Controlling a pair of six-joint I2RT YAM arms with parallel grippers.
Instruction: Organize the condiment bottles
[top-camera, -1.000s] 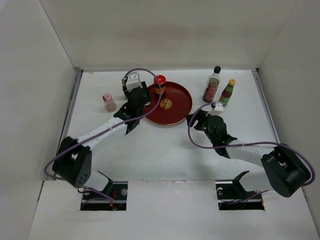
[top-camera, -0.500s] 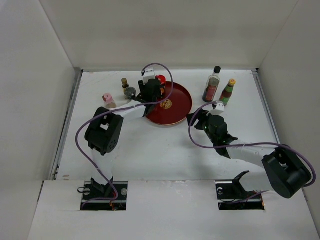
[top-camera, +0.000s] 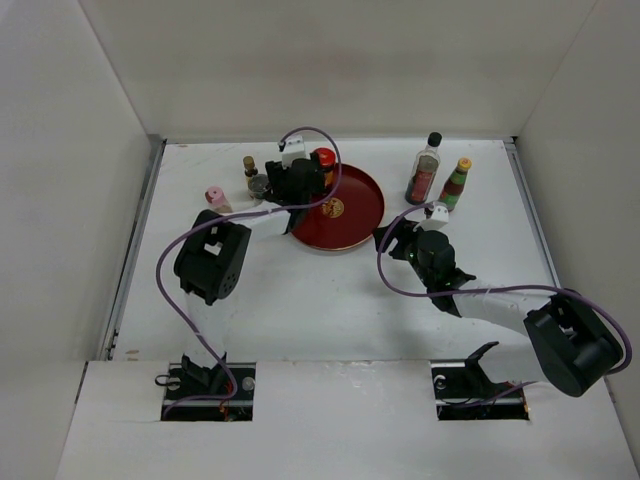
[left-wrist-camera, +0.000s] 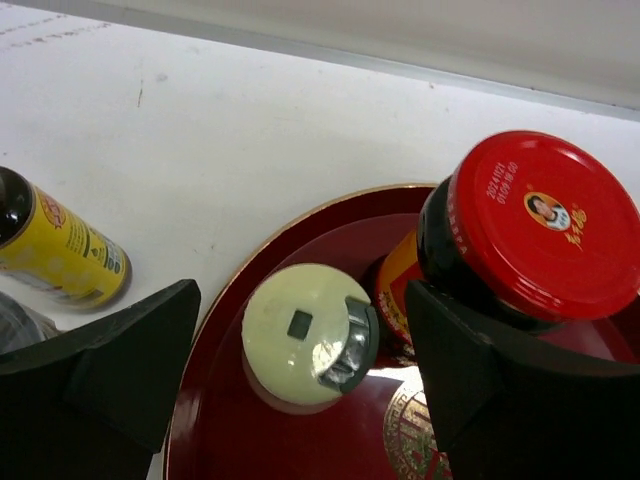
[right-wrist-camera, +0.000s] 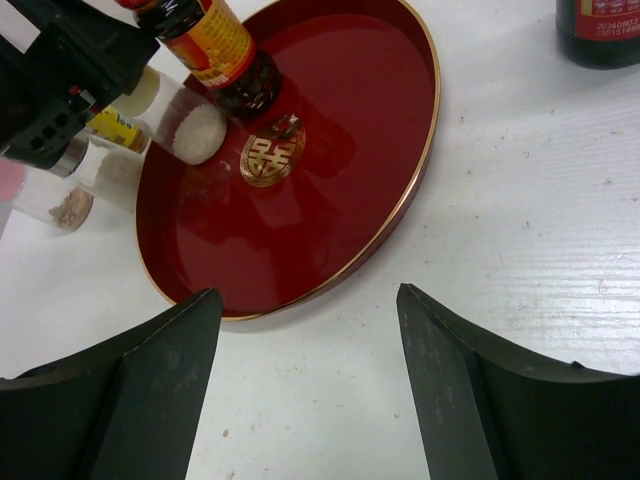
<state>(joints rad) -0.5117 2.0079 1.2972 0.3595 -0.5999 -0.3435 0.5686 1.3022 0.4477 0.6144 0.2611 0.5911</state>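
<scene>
My left gripper (top-camera: 301, 188) (left-wrist-camera: 300, 372) stands open over the left side of the dark-red plate (top-camera: 372, 206) (left-wrist-camera: 225, 425). A white-capped shaker (left-wrist-camera: 308, 334) stands free between its fingers. Beside it on the plate is the red-capped bottle (top-camera: 323, 160) (left-wrist-camera: 540, 225). A yellow-labelled bottle (top-camera: 250, 165) (left-wrist-camera: 62, 252), a grey-capped shaker (top-camera: 259, 185) and a pink-capped shaker (top-camera: 215, 198) stand left of the plate. Back right are the tall black-capped bottle (top-camera: 426, 168) and a yellow-capped bottle (top-camera: 457, 183). My right gripper (top-camera: 393, 236) (right-wrist-camera: 307, 296) is open and empty by the plate's near-right rim (right-wrist-camera: 330, 285).
White walls enclose the table on the left, back and right. The left arm's purple cable (top-camera: 180, 255) loops over the table's left half. The right arm (top-camera: 490, 300) lies across the near right.
My left gripper moved right from the bottles beside the plate onto the plate's left side, then opened and let go of the white-capped shaker. The right arm has stayed put.
</scene>
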